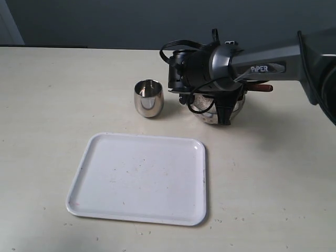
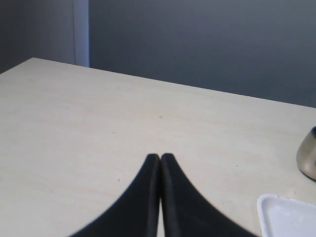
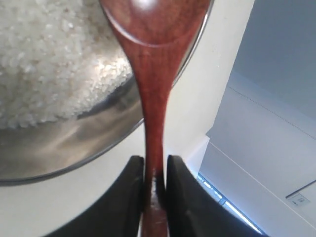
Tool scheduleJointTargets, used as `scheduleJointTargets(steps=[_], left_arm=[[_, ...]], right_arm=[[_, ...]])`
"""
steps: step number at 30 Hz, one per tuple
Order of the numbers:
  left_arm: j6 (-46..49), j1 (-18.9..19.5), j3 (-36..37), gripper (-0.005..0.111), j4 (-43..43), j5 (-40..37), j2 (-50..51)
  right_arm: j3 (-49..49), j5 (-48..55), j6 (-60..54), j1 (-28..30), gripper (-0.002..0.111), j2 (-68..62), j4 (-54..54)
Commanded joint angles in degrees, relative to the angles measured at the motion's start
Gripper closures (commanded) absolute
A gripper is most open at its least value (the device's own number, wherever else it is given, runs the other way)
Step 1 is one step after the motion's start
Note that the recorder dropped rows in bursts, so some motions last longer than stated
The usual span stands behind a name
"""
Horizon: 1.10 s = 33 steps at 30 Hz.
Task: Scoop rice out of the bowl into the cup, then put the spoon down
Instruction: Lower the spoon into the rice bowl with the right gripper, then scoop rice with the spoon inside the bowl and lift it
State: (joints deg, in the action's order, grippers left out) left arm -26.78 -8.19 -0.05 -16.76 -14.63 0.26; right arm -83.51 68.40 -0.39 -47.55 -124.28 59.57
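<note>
Your right gripper (image 3: 154, 167) is clamped on the spoon (image 3: 154, 89) handle, with the spoon's oval end over the bowl (image 3: 64, 148) of rice (image 3: 44, 64). The cup (image 1: 148, 97) stands just left of the bowl. Your left gripper (image 2: 160, 158) is pressed together and holds nothing.

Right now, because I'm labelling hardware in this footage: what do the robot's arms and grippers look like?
The right arm is dark grey with white PIPER lettering; black cables loop over its black wrist housing. The left gripper has black fingers tapering to rounded tips; the right gripper is black, blunt-ended.
</note>
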Motion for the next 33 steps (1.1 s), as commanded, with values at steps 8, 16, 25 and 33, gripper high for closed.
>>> scheduleJointTargets(steps=[8, 16, 25, 33], left_arm=[[-0.1, 0.1, 0.1, 0.106, 0.0, 0.5, -0.3], [-0.1, 0.1, 0.1, 0.106, 0.0, 0.5, -0.3], [-0.1, 0.1, 0.1, 0.106, 0.0, 0.5, -0.3], [-0.1, 0.1, 0.1, 0.106, 0.0, 0.5, -0.3]], right_arm=[[-0.1, 1.2, 0.4, 0.2, 0.109, 0.5, 0.0], [-0.1, -0.6, -1.4, 0.2, 0.109, 0.3, -3.6], [-0.1, 1.6, 0.4, 0.2, 0.109, -0.5, -0.1], [-0.1, 1.6, 0.8, 3.1, 0.109, -0.4, -1.1]])
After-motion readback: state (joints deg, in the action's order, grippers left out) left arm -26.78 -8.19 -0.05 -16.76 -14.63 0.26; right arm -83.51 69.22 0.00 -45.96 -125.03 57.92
